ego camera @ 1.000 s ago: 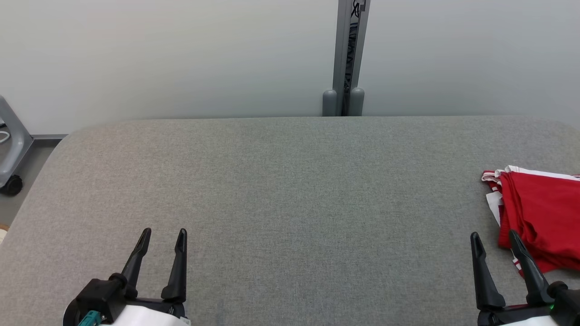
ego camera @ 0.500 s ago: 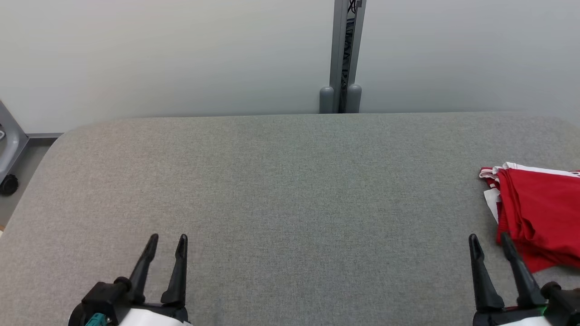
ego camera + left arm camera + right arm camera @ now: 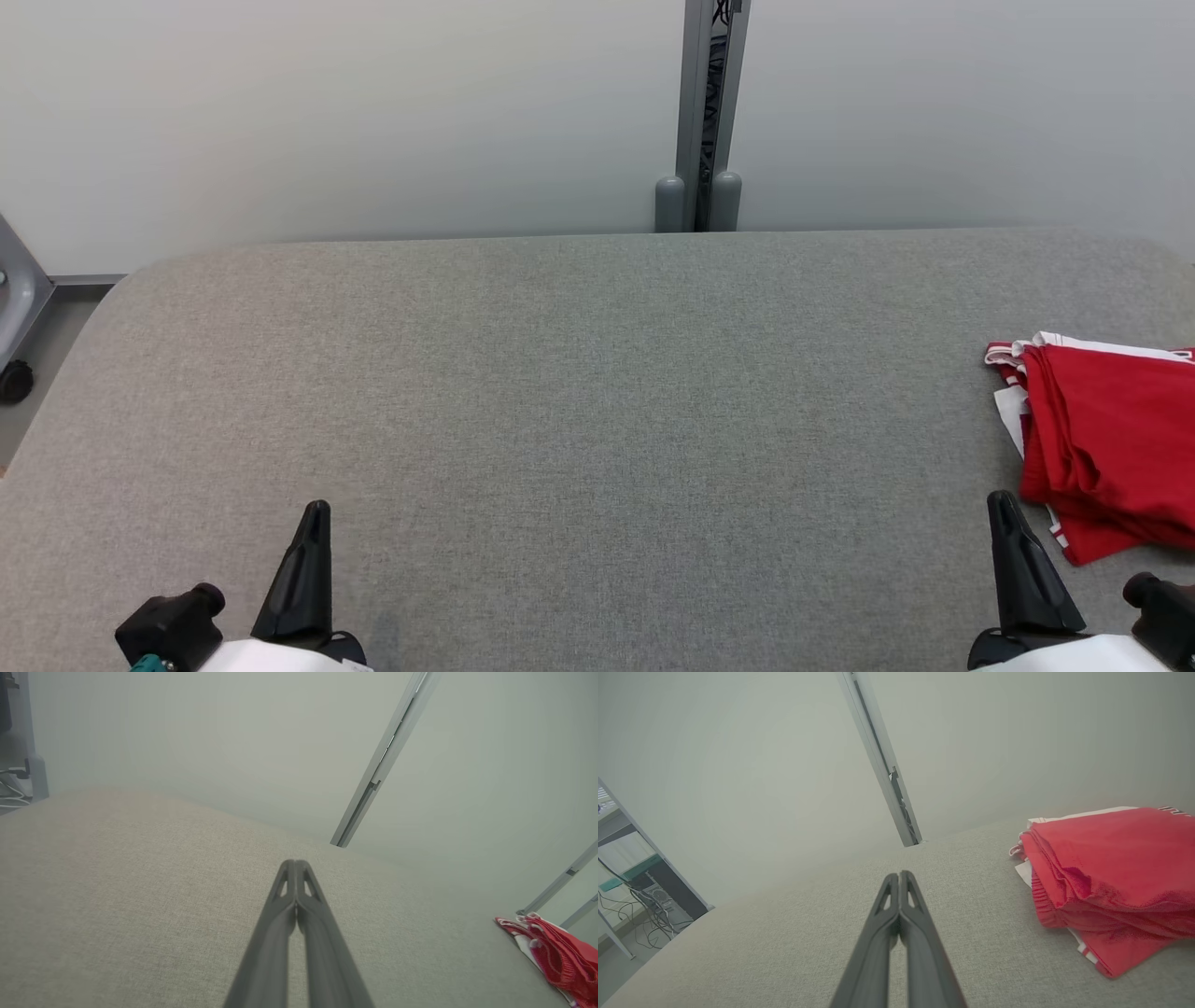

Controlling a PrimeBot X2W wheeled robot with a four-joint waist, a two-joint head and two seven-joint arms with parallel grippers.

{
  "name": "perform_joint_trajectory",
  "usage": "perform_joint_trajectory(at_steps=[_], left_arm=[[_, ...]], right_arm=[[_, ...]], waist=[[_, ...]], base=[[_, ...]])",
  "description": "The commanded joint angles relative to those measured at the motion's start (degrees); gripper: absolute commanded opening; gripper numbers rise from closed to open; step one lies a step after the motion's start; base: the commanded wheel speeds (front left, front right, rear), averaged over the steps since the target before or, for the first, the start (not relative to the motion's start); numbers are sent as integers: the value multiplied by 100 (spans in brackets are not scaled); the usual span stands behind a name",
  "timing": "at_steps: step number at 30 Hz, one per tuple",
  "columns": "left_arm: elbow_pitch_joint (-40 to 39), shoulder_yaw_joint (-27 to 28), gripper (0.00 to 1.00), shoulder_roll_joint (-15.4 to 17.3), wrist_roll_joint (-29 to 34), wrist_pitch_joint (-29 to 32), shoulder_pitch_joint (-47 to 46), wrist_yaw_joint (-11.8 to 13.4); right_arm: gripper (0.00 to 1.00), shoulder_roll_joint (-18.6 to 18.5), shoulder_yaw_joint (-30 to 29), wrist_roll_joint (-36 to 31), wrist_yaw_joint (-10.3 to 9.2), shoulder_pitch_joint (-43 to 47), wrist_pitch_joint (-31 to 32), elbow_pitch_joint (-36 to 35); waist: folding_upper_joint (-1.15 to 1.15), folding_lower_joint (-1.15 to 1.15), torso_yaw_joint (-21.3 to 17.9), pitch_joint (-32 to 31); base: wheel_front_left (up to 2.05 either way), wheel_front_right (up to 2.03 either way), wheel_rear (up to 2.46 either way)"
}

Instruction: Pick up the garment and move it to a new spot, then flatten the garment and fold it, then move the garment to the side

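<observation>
Hovering over the table [image 3: 597,373] with both jaws pinched shut, gripping nothing — garment [image 3: 1102,439] near, right of right jaws; risks shoving it if approached unopened.

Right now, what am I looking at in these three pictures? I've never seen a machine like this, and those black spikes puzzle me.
It's a wheeled robot with two arms. The wide picture comes from a camera on its head, looking down at a grey cloth-covered table. The black spikes at the bottom are its hands: the left gripper and the right gripper, each with two long fingers pressed together, shut on nothing. The other two pictures come from a camera on each wrist, looking along those closed fingers. At the table's right lies a red garment with white trim, in folded layers, near the right gripper but untouched. Behind stand a pale wall and a grey post.
</observation>
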Motion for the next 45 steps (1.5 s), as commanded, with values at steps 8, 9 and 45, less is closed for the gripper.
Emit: perform_joint_trajectory(at_steps=[8, 9, 45], left_arm=[[-211, 226, 0, -7, -910, 204, -81, 3], [-220, 245, 0, -9, -998, 227, -80, 4], [-480, 792, 0, -51, -3595, 868, -67, 21]], right_arm=[[0, -64, 16, 969, 0, -366, 229, 150], [0, -64, 17, 1062, 0, -388, 252, 169], [0, -43, 0, 3769, 0, -1067, 972, 797]], waist=[[0, 0, -19, 12], [0, 0, -22, 13], [0, 0, -101, 61]], base=[[0, 0, 0], [0, 0, 0], [0, 0, 0]])
